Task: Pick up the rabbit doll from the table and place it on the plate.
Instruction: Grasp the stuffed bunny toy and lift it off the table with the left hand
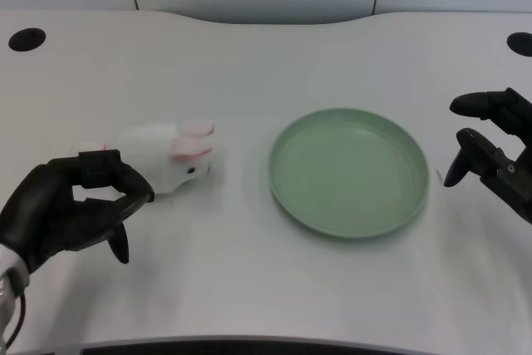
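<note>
At far left, near the front table edge, the left hand [71, 209]: black, fingers curled in a loose hook, thumb hanging down toward the table. Upper fingers [112, 172] overlap the tail end of the rabbit doll; whether they touch it or only sit in front of it, cannot tell. Nothing is clasped in the hand; a gap shows between curled fingers and palm.

Just right of the hand, the rabbit doll [162, 155]: small, white, plush, lying on the white table [249, 64] lengthwise, head pointing right toward the plate. Two ears with pink inner faces laid back along the head, one above the other. A small dark eye on the side of the face, near the right end. Fur looks fluffy and a shade brighter than the tabletop. Rear end partly hidden behind the fingers.

Right of the doll, apart from it by a strip of bare table, the plate [287, 143]: round, pale green, shallow raised rim, nothing on it.

Table corners at back: a dark round hole at far left [27, 39], another at far right [520, 43].
</note>
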